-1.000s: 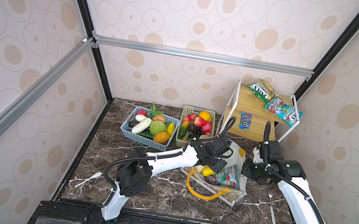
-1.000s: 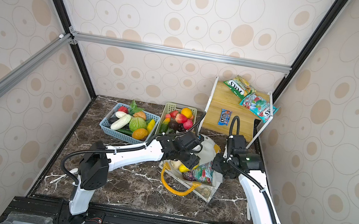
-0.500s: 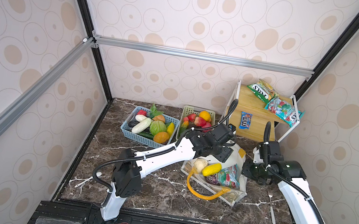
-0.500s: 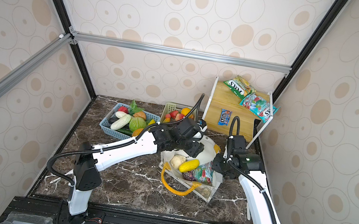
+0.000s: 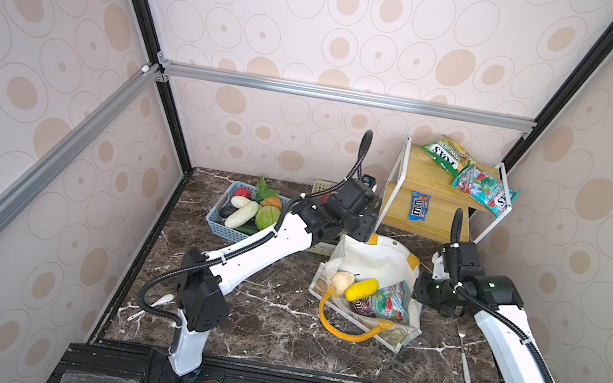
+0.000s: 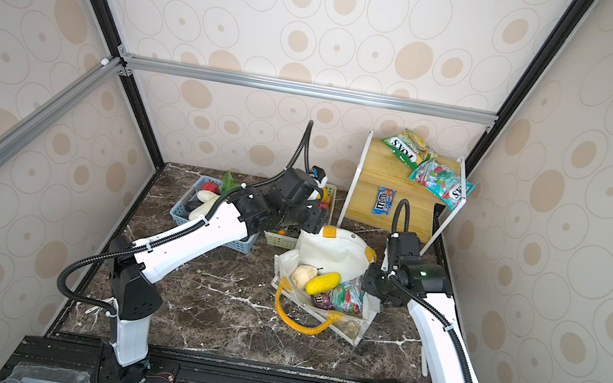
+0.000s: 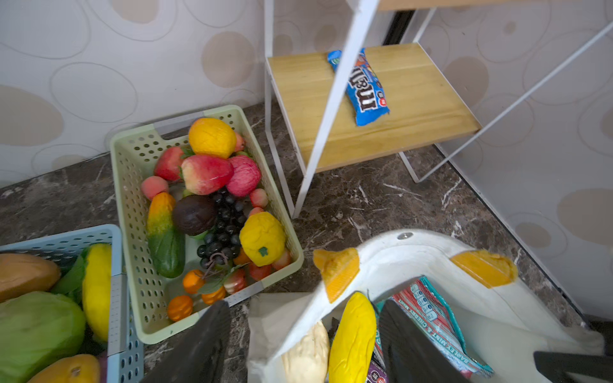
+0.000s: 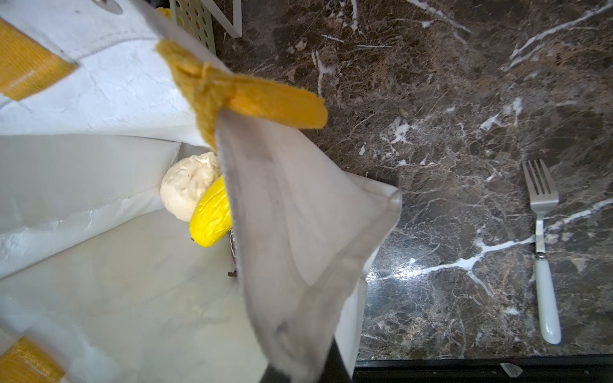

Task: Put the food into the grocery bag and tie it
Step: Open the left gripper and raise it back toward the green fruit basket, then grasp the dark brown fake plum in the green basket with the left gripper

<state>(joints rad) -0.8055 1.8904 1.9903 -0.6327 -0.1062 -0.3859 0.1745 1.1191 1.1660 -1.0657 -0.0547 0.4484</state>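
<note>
The white grocery bag [image 5: 374,254] sits open on the marble worktop [image 5: 267,312], one yellow-orange loop handle [image 5: 347,330] spilling over its near edge. Inside the bag lie a white piece [image 5: 341,282], a yellow piece [image 5: 361,289] touching it, a teal snack packet [image 5: 389,305] and a dark purple packet [image 5: 361,306]. The right gripper [image 5: 419,291] has its jaws closed on the bag's side wall, pulling that wall outward. The left gripper [image 7: 305,341] hangs above the bag's opposite rim, jaws spread wide with nothing between them. Just beside the bag on that side stands a green basket [image 7: 132,185] heaped with fruit, and past it, farther from the bag, a blue basket [image 5: 224,229] of vegetables. A wooden shelf [image 5: 418,219] carrying more packets stands behind the bag. A fork [image 8: 542,232] lies apart from the bag, on the right gripper's side.
</note>
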